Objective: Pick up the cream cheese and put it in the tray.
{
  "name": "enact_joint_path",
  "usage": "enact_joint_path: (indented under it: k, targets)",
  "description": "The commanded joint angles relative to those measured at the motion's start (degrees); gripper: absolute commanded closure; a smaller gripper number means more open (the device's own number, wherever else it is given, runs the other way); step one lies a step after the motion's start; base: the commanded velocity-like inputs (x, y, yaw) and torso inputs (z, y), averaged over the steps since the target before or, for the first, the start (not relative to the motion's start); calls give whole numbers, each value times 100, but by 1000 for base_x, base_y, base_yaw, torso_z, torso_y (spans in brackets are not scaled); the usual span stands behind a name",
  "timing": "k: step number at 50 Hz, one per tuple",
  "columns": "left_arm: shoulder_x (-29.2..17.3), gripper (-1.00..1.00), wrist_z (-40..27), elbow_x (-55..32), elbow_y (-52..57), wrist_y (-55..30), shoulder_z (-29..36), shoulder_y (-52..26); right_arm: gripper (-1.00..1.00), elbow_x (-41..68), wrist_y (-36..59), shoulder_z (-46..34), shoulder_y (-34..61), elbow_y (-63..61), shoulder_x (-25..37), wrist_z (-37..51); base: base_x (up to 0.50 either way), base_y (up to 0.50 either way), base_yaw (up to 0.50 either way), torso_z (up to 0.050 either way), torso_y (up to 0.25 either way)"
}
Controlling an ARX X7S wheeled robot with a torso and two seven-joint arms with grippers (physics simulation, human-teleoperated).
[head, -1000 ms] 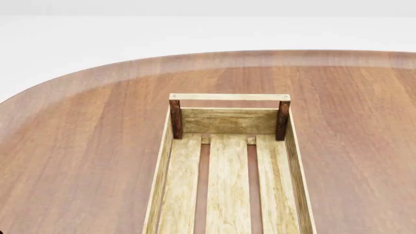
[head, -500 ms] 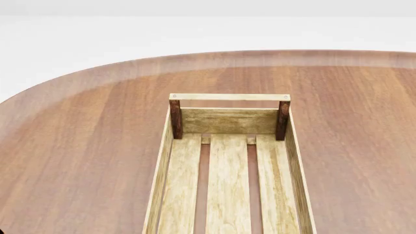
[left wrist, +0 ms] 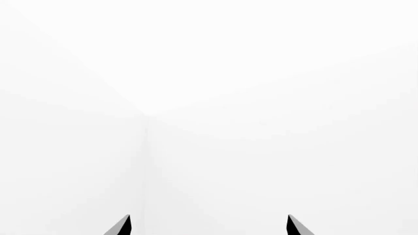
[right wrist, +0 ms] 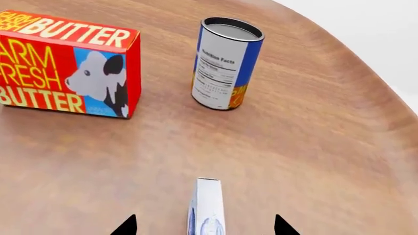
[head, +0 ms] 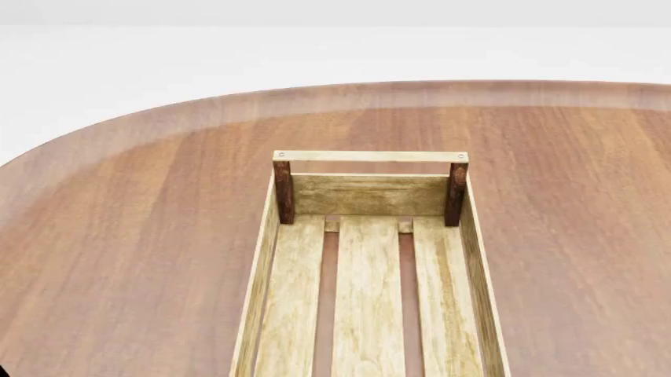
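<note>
In our right wrist view only the two dark fingertips of the right gripper show, cut off by the frame edge. They stand wide apart, so the gripper is released and grasps nothing. Between them stands the cream cheese, a small flat white-grey box with a blue oval logo, on its narrow edge on the brown wooden table. Its near end runs out of frame, and we cannot tell whether either tip touches it; both look clear of its sides. Farther off stand a blue-orange can with a white nutrition label and, beside it, a red-orange butter box with a cow picture, cropped at the frame's side.

Our left wrist view shows only the two dark tips of the left gripper, spread apart and empty, against blank white.

From the head, neither arm nor the cream cheese is visible. The tray, a long crate of light wooden slats with dark brown corner posts, lies on the table, its near end cut off, with nothing in the visible part.
</note>
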Motion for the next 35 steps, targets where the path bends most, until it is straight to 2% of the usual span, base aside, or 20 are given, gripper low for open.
enact_joint_path:
  k: [1, 19, 35]
  targets:
    - [-1, -100, -6, 13, 34, -50, 12, 9, -100, 1, -159, -7, 158, 445, 47, -94, 0, 0, 0, 0, 0]
    - [-3, -100, -22, 28, -32, -49, 64, -43, -100, -12, -725, 30, 596, 1736, 169, -334, 0, 0, 0, 0, 0]
    - [-19, -100, -29, 46, 60, -97, 74, -19, -100, -35, -966, 43, 772, 2246, 239, -399, 0, 0, 0, 0, 0]
